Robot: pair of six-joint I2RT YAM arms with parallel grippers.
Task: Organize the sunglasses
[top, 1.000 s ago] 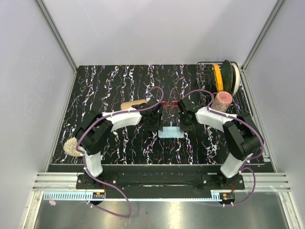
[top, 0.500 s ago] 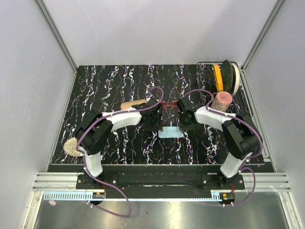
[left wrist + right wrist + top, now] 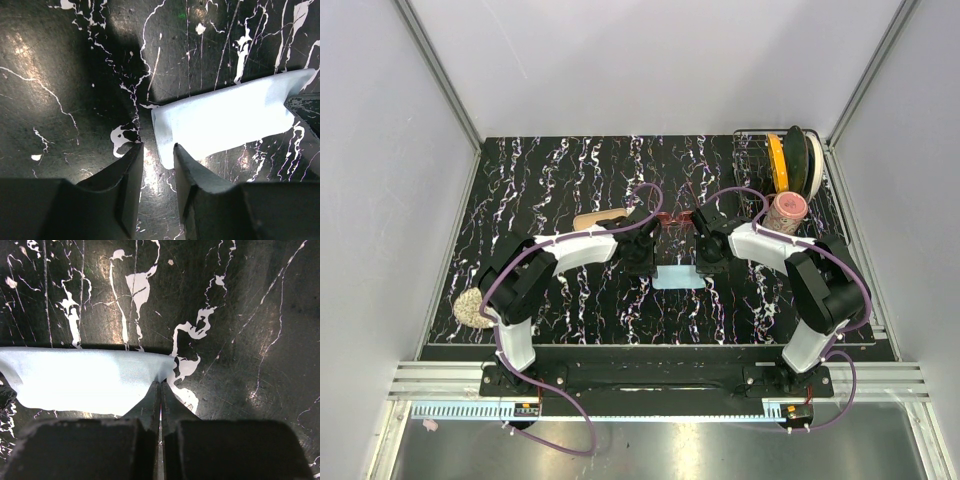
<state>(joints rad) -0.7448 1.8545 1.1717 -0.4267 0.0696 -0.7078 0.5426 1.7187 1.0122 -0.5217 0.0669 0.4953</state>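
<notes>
The sunglasses (image 3: 670, 217) are thin, red-pink, and lie on the table just behind both grippers. A light blue cloth (image 3: 678, 277) lies between the grippers. My left gripper (image 3: 642, 264) is open with a narrow gap. In the left wrist view, the cloth's left end (image 3: 225, 122) reaches just in front of the left gripper's (image 3: 157, 152) right fingertip. My right gripper (image 3: 709, 264) is shut on the cloth's right corner. In the right wrist view, the cloth (image 3: 80, 380) puckers where the right gripper (image 3: 160, 384) pinches it.
A tan oblong object (image 3: 598, 218) lies by the left arm. A pink-lidded jar (image 3: 785, 211) and a rack with yellow and green plates (image 3: 792, 160) stand at the back right. A beige round pad (image 3: 470, 308) sits at the front left edge.
Almost nothing. Both grippers stay at the cloth's two ends, and the left gripper has shifted only slightly.
</notes>
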